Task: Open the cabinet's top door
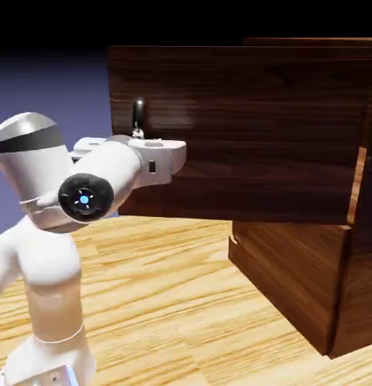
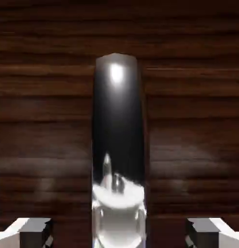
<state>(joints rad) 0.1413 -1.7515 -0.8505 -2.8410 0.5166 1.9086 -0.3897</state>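
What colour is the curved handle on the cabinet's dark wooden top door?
Shiny silver-black, with bright white reflections: the curved metal handle shows best in the hand view.

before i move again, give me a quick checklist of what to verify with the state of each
1. top door swung out from the cabinet: ok, it stands well out from the front
2. handle lined up between the fingertips: ok, it runs down the middle of the hand view
3. gripper closed firmly on the handle: not ok, a gap shows on each side of it
4. door surface behind the handle free of obstacles: ok, only bare wood shows around it in the hand view
5. inside of the cabinet behind the door: cannot tell, the door hides it
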